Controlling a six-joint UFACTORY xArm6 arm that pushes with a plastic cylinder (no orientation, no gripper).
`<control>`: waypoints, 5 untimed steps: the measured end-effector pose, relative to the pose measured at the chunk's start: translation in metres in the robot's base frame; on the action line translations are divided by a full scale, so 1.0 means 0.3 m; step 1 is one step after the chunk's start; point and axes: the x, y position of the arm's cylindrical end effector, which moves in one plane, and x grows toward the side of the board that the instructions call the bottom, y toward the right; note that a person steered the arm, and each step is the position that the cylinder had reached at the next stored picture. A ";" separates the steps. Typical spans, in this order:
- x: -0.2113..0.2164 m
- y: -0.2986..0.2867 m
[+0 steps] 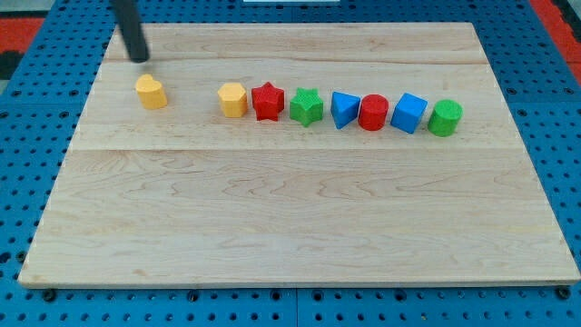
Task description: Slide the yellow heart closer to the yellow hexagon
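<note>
The yellow heart [151,92] lies on the wooden board at the view's upper left, apart from the other blocks. The yellow hexagon [232,99] lies to its right and heads a row of blocks. A gap of bare wood separates the two. My tip [139,60] is moving quickly, low over the board, just above and slightly left of the yellow heart, not touching it.
Right of the hexagon the row runs on: a red star [268,101], a green star [306,106], a blue triangle [343,109], a red cylinder [373,113], a blue cube [409,113], a green cylinder [445,118]. The wooden board [290,227] lies on a blue pegboard.
</note>
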 end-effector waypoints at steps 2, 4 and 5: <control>0.268 0.093; 0.306 0.087; 0.192 0.076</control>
